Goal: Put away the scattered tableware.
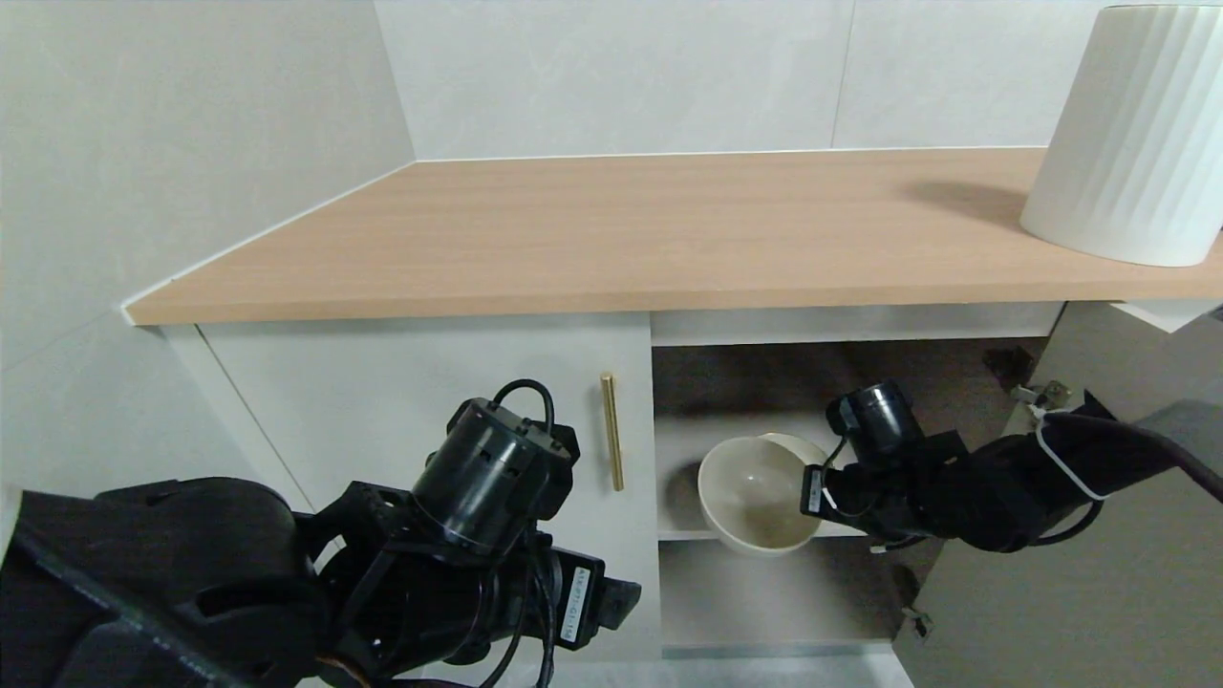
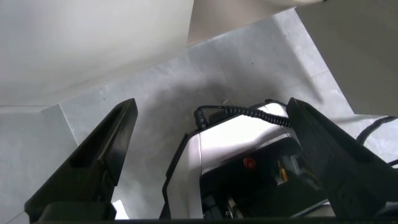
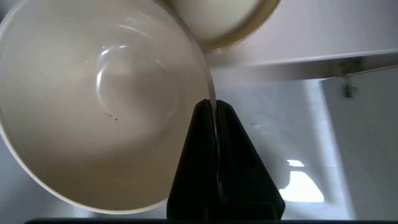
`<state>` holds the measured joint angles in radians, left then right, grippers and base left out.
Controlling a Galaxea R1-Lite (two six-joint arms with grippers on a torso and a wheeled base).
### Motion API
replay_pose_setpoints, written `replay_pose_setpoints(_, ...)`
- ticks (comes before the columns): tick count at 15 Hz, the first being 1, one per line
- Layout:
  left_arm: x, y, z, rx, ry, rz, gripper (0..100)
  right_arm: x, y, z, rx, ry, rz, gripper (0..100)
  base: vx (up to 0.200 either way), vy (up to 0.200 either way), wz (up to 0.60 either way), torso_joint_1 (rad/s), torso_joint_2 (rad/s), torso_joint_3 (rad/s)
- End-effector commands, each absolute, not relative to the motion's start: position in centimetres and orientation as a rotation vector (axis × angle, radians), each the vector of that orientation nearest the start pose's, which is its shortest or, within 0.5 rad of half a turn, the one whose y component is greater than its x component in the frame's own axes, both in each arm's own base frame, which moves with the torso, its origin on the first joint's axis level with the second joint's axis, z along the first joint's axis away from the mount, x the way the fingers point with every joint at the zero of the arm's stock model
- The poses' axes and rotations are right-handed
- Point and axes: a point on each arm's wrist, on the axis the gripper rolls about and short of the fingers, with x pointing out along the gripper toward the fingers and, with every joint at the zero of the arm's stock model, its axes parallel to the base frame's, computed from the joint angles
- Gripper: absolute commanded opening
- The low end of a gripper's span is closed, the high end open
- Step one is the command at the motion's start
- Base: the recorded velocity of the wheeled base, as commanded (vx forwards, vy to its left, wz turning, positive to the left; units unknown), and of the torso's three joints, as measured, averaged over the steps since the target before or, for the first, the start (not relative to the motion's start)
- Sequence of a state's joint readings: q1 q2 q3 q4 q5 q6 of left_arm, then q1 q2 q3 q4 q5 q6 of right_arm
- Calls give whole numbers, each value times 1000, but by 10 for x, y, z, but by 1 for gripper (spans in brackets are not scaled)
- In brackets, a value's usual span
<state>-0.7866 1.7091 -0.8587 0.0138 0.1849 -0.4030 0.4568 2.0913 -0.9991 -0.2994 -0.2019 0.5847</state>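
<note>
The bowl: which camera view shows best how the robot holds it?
The right wrist view: the bowl is close, its rim pinched by the right gripper. The head view shows it farther off, tilted at the cabinet shelf. The left wrist view faces the floor.

Two pieces of tableware show: one cream bowl (image 1: 755, 497) and one yellow-rimmed dish (image 1: 801, 444). There is also one white ribbed container (image 1: 1127, 134), one brass handle (image 1: 611, 432) and one wooden counter (image 1: 611, 239).

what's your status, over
Right gripper shut on bowl rim, bowl tilted at the cupboard shelf. Left gripper open, empty. Second dish on the shelf right behind the bowl.
</note>
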Motion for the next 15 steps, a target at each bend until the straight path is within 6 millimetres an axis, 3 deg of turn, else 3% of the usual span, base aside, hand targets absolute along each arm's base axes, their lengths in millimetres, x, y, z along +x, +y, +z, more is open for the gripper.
replay_pose_setpoints(1, 200, -195, 138, 37, 865, -393, 100, 345, 154, 62, 324, 755, -33, 0, 0, 0, 0, 0, 0, 0)
replay_pose_setpoints(8, 200, -195, 138, 38, 864, -392, 100, 370, 151, 56, 404, 679, -152, 0, 0, 0, 0, 0, 0, 0)
replay_pose_setpoints(15, 200, -195, 138, 38, 864, -392, 100, 372, 149, 59, 405, 651, -192, 0, 0, 0, 0, 0, 0, 0)
